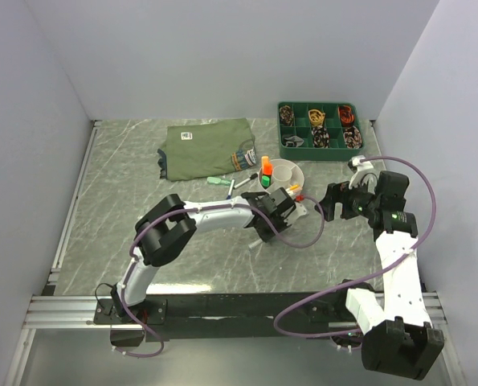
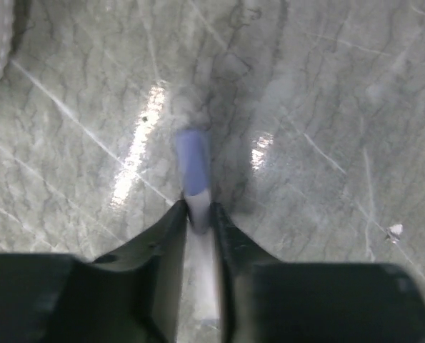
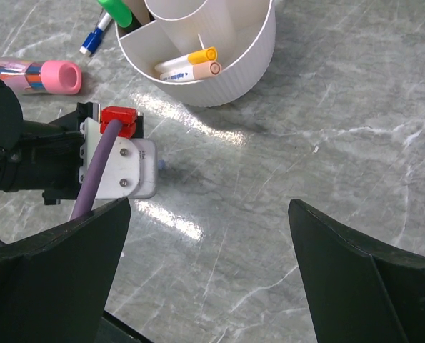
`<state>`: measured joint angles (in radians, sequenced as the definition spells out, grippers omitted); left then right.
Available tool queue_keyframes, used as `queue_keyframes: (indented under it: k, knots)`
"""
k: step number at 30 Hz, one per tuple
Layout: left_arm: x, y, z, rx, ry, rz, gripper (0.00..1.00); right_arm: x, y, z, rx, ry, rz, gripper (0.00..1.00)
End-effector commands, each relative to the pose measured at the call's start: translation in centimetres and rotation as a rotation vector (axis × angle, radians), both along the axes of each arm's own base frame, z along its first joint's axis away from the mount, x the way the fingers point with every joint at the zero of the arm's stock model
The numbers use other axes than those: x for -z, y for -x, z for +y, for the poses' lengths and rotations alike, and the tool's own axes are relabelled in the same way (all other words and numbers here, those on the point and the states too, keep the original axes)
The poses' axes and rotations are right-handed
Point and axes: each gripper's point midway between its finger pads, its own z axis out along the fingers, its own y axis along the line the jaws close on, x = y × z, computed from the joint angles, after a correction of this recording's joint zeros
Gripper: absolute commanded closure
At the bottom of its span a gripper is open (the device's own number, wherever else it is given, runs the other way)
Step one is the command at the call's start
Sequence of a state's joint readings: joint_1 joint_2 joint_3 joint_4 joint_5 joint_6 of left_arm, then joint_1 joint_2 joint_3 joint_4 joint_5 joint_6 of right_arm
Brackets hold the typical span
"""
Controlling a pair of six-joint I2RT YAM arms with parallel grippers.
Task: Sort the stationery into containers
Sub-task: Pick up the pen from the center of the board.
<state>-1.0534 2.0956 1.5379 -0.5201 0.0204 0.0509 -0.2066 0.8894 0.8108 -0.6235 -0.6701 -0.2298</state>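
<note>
The left end effector [image 2: 198,218] is clenched on a thin white pen with a pale blue cap [image 2: 193,161]. Its two dark fingers [image 2: 171,236] press the white barrel from both sides, and the cap points forward over the grey marbled surface [image 2: 326,107]. I cannot tell whether the cap touches the surface. This end effector is near the white round ribbed plastic tub [image 3: 241,71], on the side closer to the arm bases.

The right end effector [image 3: 208,214] is released, its fingers far apart with nothing between them. It hangs over the surface near the tub, on its right side.

Inside the tub, a yellow-capped white pen [image 3: 191,58] and a peach-capped white pen [image 3: 198,71] lie together in one compartment, and a green highlighter [image 3: 116,11] stands in another. A pink-lidded tube [image 3: 44,77] and a blue-capped pen [image 3: 94,39] lie on the surface outside, near the tub. A folded olive-green shirt [image 1: 206,149] and a dark green compartment tray [image 1: 311,153] are farther back.
</note>
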Motion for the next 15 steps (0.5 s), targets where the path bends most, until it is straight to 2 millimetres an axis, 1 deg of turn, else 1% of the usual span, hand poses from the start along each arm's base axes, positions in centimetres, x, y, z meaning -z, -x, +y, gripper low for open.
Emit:
queue_keyframes:
  k: [1, 3, 4, 5, 6, 7, 8, 9, 10, 11, 12, 13, 14, 15]
  knots:
    - [1.4, 0.5, -0.3, -0.005, -0.033, 0.015, 0.89, -1.0, -0.3, 0.3, -0.016, -0.012, -0.038, 0.00]
    - [1.0, 0.9, -0.5, 0.016, -0.024, 0.037, 0.99, -1.3, -0.3, 0.2, -0.014, -0.009, -0.040, 0.00]
    - [0.3, 1.5, -0.8, 0.040, -0.002, 0.060, 0.99, -1.4, -0.3, 0.2, -0.012, -0.004, -0.042, 0.00]
    - [-0.5, 1.4, -1.1, 0.054, 0.013, 0.061, 0.99, -1.5, -0.2, 0.1, -0.012, -0.001, -0.042, 0.00]
    - [-1.3, 1.0, -1.1, 0.064, 0.023, 0.057, 0.99, -2.1, -0.4, 0.0, -0.008, 0.005, -0.054, 0.00]
    - [-2.1, 1.1, -0.5, 0.068, 0.011, 0.080, 0.99, -2.3, -0.5, -0.1, -0.002, 0.012, -0.057, 0.00]
    - [-3.5, 0.9, -1.0, 0.082, 0.057, 0.103, 0.99, -2.7, -0.5, -0.2, 0.000, 0.015, -0.064, 0.00]
    - [-4.6, -0.2, -0.5, 0.075, 0.092, 0.123, 0.99, -3.5, -0.7, -0.2, 0.004, 0.016, -0.080, 0.00]
    - [-6.9, -1.1, -0.7, 0.069, 0.157, 0.112, 0.99, -3.9, -0.8, -0.2, 0.007, 0.013, -0.085, 0.00]
    - [-8.7, -2.4, -0.6, 0.065, 0.242, 0.132, 0.99, -4.3, -0.9, -0.2, 0.009, 0.009, -0.099, 0.00]
    - [-10.4, -2.9, -0.7, 0.095, 0.313, 0.127, 0.99, -4.7, -1.0, 0.0, 0.008, -0.001, -0.108, 0.00]
    - [-13.6, -3.7, -1.3, 0.145, 0.434, 0.065, 0.99, -4.8, -1.0, 0.1, 0.005, -0.010, -0.106, 0.00]
    - [-15.5, -3.9, -1.2, 0.218, 0.529, 0.053, 0.99, -4.9, -1.1, 0.1, 0.007, -0.014, -0.111, 0.00]
    - [-16.9, -4.2, -1.3, 0.260, 0.590, 0.008, 0.99, -4.7, -1.1, 0.1, 0.010, -0.020, -0.103, 0.00]
